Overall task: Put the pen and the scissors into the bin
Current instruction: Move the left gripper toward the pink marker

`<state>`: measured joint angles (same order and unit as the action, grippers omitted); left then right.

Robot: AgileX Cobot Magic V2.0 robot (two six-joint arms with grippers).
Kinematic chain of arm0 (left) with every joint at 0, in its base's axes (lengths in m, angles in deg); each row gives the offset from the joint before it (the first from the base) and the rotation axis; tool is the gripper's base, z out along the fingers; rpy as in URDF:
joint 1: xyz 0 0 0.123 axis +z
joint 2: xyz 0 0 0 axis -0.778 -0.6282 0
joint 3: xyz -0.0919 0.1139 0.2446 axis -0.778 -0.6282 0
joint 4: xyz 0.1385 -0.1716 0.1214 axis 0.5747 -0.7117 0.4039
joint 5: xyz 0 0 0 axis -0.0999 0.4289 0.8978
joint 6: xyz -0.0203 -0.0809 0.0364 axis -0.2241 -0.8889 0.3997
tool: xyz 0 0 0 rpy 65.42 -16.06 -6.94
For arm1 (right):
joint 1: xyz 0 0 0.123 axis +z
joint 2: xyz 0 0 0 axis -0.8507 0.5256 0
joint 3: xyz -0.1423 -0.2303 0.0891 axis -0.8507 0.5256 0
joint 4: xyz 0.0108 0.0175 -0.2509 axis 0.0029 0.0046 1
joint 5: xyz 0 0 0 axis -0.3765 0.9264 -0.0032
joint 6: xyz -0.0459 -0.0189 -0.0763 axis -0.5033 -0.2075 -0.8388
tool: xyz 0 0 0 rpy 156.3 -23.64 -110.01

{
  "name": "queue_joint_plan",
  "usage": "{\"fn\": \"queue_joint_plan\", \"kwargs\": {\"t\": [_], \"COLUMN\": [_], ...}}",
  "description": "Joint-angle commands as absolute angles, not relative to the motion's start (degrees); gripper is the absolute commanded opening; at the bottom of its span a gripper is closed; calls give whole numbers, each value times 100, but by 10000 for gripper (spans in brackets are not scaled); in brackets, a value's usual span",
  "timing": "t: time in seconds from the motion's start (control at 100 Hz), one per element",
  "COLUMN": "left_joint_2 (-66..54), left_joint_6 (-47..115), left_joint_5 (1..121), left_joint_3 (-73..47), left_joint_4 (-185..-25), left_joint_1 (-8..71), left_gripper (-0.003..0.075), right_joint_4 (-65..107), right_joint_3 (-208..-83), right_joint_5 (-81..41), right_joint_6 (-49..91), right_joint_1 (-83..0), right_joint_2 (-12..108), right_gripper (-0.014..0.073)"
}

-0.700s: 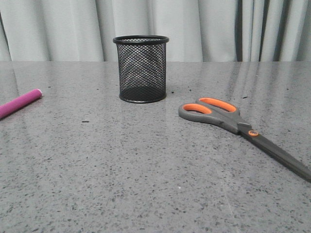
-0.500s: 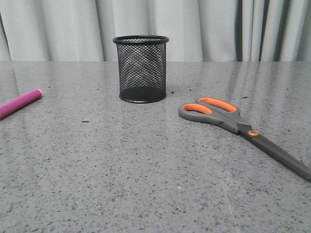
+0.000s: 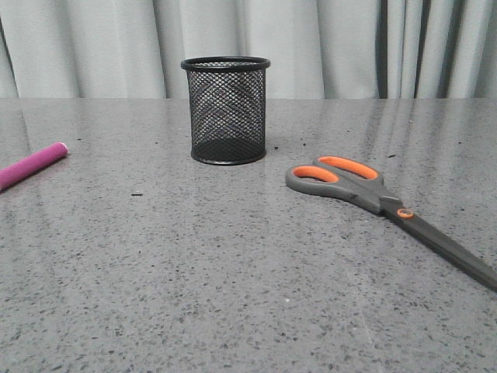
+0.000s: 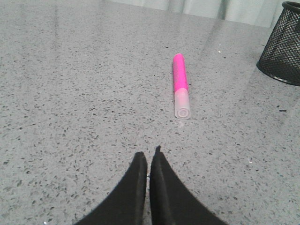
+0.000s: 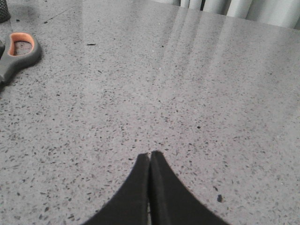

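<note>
The black mesh bin (image 3: 226, 110) stands upright toward the back of the grey speckled table, and its edge shows in the left wrist view (image 4: 283, 44). A magenta pen (image 3: 32, 165) lies flat at the far left of the front view; the left wrist view shows the pen (image 4: 180, 82) with its pale cap end nearest the fingers. My left gripper (image 4: 149, 155) is shut and empty, a short way from that cap. The scissors (image 3: 365, 191) lie flat at the right, handles toward the bin. One orange-lined scissors handle (image 5: 16, 54) shows beside my right gripper (image 5: 150, 154), which is shut and empty.
Grey curtains (image 3: 349, 47) hang behind the table's far edge. Small dark specks dot the tabletop (image 3: 194, 264). Neither arm shows in the front view.
</note>
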<state>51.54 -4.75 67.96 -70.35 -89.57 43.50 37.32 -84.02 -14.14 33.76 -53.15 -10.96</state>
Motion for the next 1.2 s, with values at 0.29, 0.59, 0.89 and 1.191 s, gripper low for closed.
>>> {"fn": "queue_joint_plan", "kwargs": {"t": [0.29, 0.59, 0.89, 1.191], "left_joint_2": [5333, 5333, 5333, 5333], "left_joint_6": [-459, -459, -459, -470], "left_joint_5": [6477, 6477, 6172, 4625], "left_joint_3": [-7172, -7172, -7172, -7172], "left_joint_4": [-9026, -9026, -9026, -12802], "left_joint_1": [4372, 4372, 4372, 4372], "left_gripper": [-20, -20, -20, -20], "right_joint_4": [3797, 3617, 880, -133], "right_joint_3": [-8351, -8351, -8351, -8351], "right_joint_5": [-2138, -4029, -4593, -4245], "right_joint_6": [3351, 3351, 3413, 3413], "right_joint_1": [-5357, -5357, -5357, -5357], "right_joint_2": [-1241, -1241, -1241, -1241], "right_gripper": [-73, -73, -73, -73]}}
